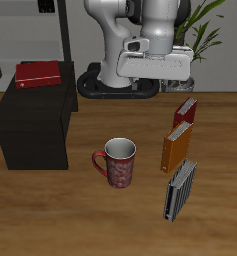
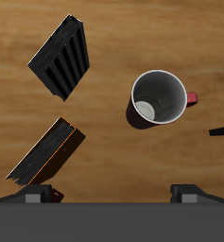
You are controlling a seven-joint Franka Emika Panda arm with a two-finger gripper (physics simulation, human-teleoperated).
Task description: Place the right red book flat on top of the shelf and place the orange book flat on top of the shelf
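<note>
Orange book: the orange book (image 1: 175,148) stands upright on the desk, middle of a row of three; a darker red book (image 1: 186,113) is just behind it toward the desk's back edge and a striped book (image 1: 180,190) is nearer the front edge
Right red book: the right red book (image 1: 38,74) stands upright on the desk, behind the orange book, so that half of the job isn't done yet
Gripper: the gripper (image 1: 156,72) hangs high above the desk's back part, fingers spread wide with nothing between them; the wrist view shows the same
Step in hand: I'd say it is the reach for the right red book
How to do it well: come down over its top edge with the fingers either side of the covers, and centre on it so the neighbouring book isn't caught
Watch for: the mug (image 1: 118,162) stands near the orange book toward the desk's middle and on the way to the shelf; lift clear before carrying across
Landing spot: the bare shelf top in front of the left red book looks roomy enough to lay it flat
</note>
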